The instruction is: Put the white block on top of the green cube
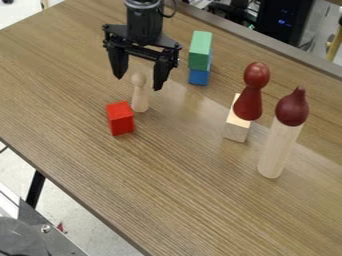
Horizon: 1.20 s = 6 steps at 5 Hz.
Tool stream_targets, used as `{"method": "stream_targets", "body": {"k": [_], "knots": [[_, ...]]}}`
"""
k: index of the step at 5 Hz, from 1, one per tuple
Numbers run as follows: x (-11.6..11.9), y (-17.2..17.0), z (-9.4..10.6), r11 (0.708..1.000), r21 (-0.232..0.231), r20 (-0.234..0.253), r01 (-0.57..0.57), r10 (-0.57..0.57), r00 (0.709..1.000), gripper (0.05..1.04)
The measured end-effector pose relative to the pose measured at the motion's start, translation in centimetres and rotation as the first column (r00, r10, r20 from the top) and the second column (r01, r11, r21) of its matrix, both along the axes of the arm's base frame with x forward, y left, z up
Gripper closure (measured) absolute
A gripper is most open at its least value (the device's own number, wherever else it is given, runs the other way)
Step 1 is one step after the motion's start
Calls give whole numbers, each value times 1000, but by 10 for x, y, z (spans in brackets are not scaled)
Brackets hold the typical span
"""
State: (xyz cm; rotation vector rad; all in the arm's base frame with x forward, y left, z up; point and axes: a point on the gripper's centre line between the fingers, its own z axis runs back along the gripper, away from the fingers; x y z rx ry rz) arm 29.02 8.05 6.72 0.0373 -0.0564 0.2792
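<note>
One maroon figure (249, 102) partly hides the white block (236, 131).

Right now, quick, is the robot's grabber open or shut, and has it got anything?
Gripper: open, its fingers wide apart, holding nothing.

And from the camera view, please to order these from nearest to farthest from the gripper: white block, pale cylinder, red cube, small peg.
1. Small peg, just below the gripper in the view
2. Red cube, lower and slightly left
3. White block, to the right and lower
4. Pale cylinder, farther right and lowest
</note>
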Motion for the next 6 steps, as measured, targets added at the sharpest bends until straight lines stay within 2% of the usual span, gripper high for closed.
{"method": "stream_targets", "body": {"k": [1,3,4,6], "knots": [[-9,-1,-7,1000,-6,-15,10,-10,1000,136],[-9,2,-17,1000,22,7,14,-14,1000,708],[-8,2,-17,1000,13,13,0,0,1000,729],[10,-11,10,997,-79,14,-13,14,1000,729]]}}
